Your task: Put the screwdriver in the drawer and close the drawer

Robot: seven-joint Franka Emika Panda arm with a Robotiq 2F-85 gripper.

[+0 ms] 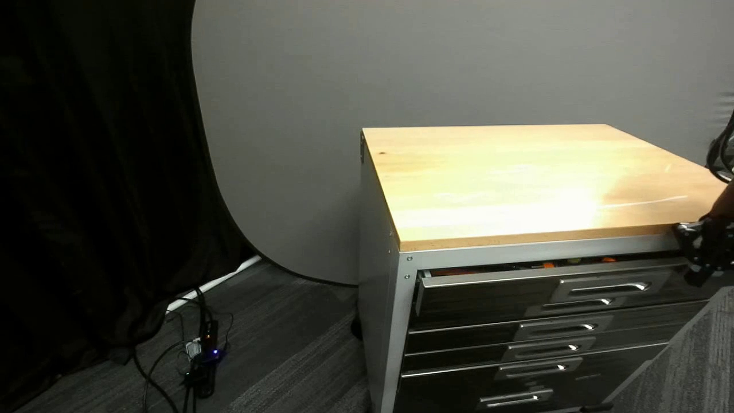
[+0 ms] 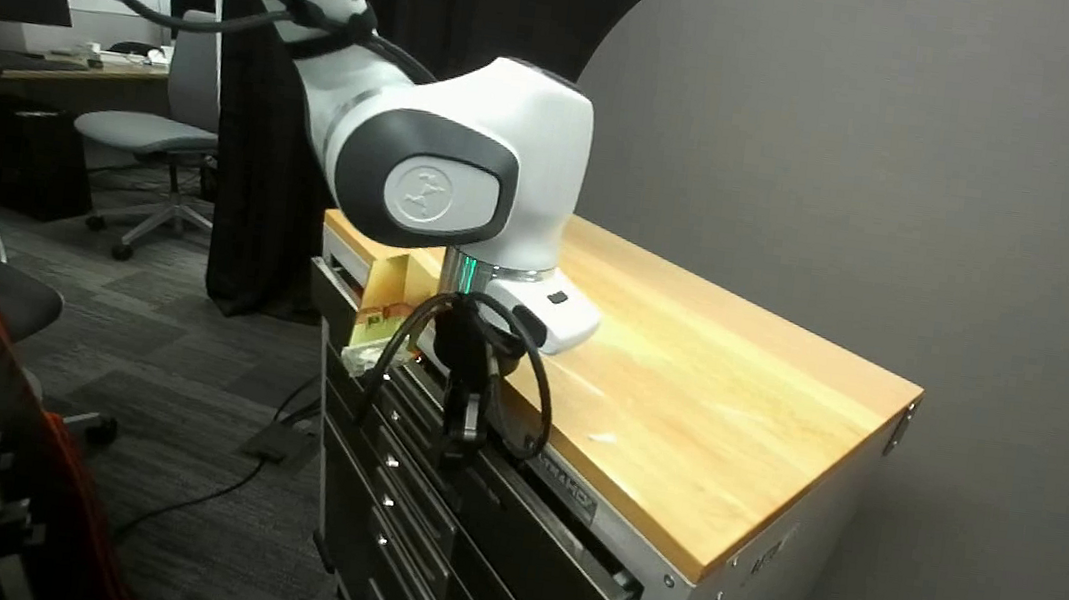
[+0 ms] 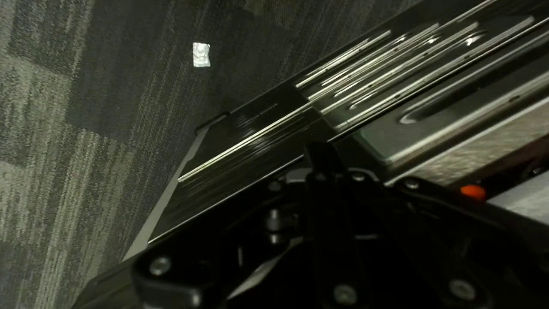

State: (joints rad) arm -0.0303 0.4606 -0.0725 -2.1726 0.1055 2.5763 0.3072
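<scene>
The drawer (image 1: 487, 298) is the topmost one of the grey cabinet and stands slightly open in both exterior views (image 2: 538, 537). A narrow gap above its front shows orange bits and a yellowish-green bit inside. In the wrist view its front and handle (image 3: 386, 141) lie at the right. My gripper (image 3: 321, 156) is shut with its fingertips together and nothing visible between them. It points down at the drawer's front, near one end, in both exterior views (image 1: 697, 278) (image 2: 457, 447). I cannot tell whether it touches the front. I cannot make out the screwdriver in any view.
The wooden top (image 1: 487, 172) overhangs just above the drawer. Lower drawers (image 1: 559, 327) are shut. A yellow card (image 2: 384, 293) and a clear plastic pack (image 2: 367, 356) stick out near the gripper. A black cable (image 2: 544, 392) loops around the wrist. A scrap (image 3: 201, 55) lies on the floor.
</scene>
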